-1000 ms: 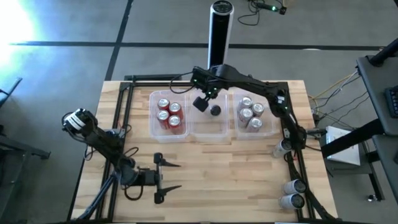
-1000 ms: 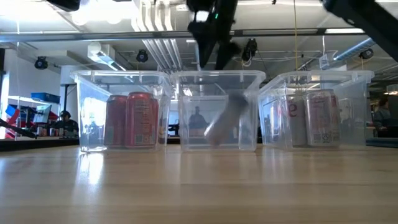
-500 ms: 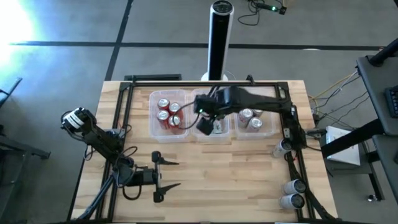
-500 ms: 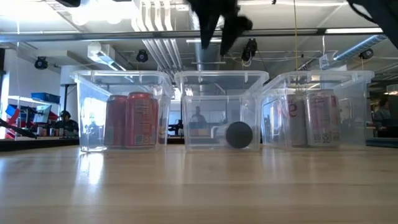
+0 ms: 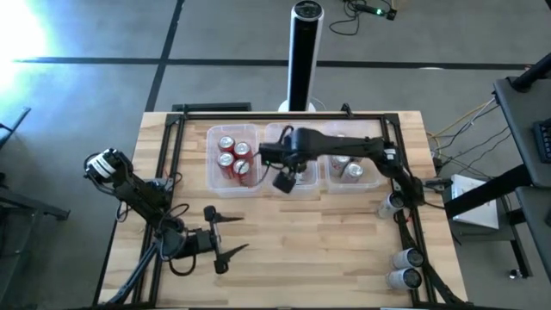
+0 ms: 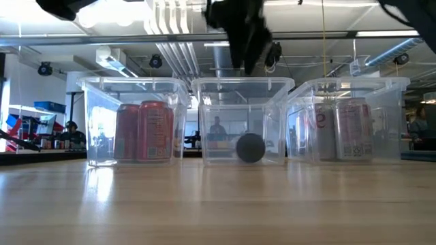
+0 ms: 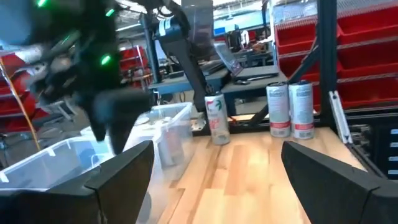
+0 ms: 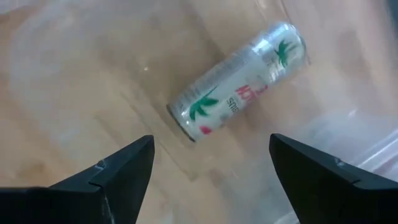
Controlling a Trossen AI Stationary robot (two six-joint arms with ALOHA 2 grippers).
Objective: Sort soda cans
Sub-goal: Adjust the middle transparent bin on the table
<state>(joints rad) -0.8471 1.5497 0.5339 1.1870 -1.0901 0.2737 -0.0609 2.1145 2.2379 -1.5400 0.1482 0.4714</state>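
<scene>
A silver soda can with green marks [image 8: 239, 81] lies on its side on the floor of the middle clear tub [image 6: 211, 122]. Its round end [image 6: 250, 148] faces the low view. My right gripper [image 8: 211, 180] hangs open above that tub [image 5: 310, 193], well clear of the can. Red soda cans [image 5: 232, 157] stand upright in the left tub and silver ones [image 5: 349, 164] in the right tub. Three more cans [image 7: 278, 109] stand at the table's right edge. My left gripper [image 5: 225, 234] waits open near the table's near left.
The three tubs stand side by side along the far middle of the table. The loose cans [image 5: 392, 204] [image 5: 405, 267] stand along the right edge beside the right arm's base. Bare wood [image 5: 318, 241] spreads between the tubs and the near edge.
The can has tumbled from tilted to lying flat on the middle tub's floor, then rolled a little toward the table's left. My right gripper, open, has moved from the tub's far side toward the near edge. My left gripper has shifted slightly toward the far edge.
</scene>
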